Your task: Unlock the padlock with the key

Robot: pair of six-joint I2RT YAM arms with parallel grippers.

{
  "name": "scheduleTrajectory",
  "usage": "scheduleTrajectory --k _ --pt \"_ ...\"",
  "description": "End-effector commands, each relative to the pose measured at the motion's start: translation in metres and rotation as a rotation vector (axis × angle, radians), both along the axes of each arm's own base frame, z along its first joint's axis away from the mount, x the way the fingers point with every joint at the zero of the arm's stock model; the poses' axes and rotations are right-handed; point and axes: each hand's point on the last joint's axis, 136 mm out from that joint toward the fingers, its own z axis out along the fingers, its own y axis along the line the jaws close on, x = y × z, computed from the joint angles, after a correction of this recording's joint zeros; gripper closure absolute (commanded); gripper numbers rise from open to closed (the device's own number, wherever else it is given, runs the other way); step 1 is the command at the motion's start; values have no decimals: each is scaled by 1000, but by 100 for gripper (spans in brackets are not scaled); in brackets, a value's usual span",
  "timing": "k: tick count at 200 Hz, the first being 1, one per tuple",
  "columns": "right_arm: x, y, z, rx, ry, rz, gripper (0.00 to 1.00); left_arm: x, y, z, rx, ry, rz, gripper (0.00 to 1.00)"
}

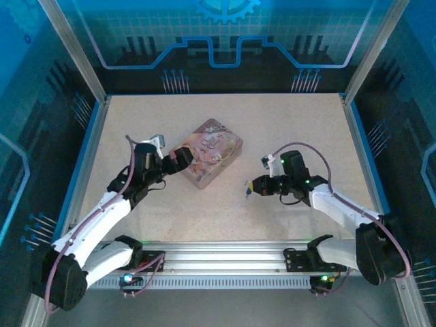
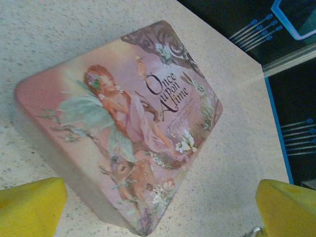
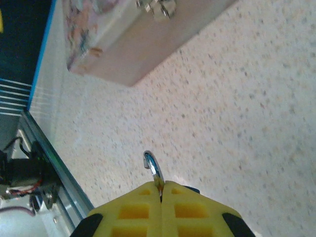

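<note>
Yellow fingers of the right gripper are pressed flat together. Pinched in the seam between them is a thin, shiny sliver of metal with a hooked tip, apparently the padlock's open shackle. It sticks out forward over the speckled beige table; whether it touches the surface cannot be told. Ahead of it and well apart lies the pink picture tin. On the tin's front wall, cut by the frame's upper edge, hang small silvery fittings that look like the tin's clasp, too cropped to make out for certain. Bare tabletop lies between padlock and tin. From above, the right gripper points left toward the tin at the table's middle, and the left gripper sits at the tin's left corner. The left wrist view shows that gripper's two yellow fingertips spread wide and holding nothing, with the tin's near corner between them; whether they touch it cannot be told. Counted: one tin, one likely padlock, two grippers.
</note>
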Motion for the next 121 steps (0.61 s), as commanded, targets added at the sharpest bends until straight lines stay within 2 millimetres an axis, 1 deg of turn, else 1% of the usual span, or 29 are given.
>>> scheduleTrajectory --k 1,32,52,80,121 --pt "-23 -10 -10 -85 49 28 96 0 16 -5 35 -14 51 1" --pt "-36 -17 -24 -111 88 15 95 0 19 -11 23 -8 63 1" --pt "-40 -20 -31 -122 106 11 96 2 19 -13 17 -6 66 1" --pt "-42 -22 -40 -143 129 13 95 3 19 -15 14 -1 65 1" --pt "-41 -18 -52 -163 167 31 96 2 20 -20 10 12 66 1"
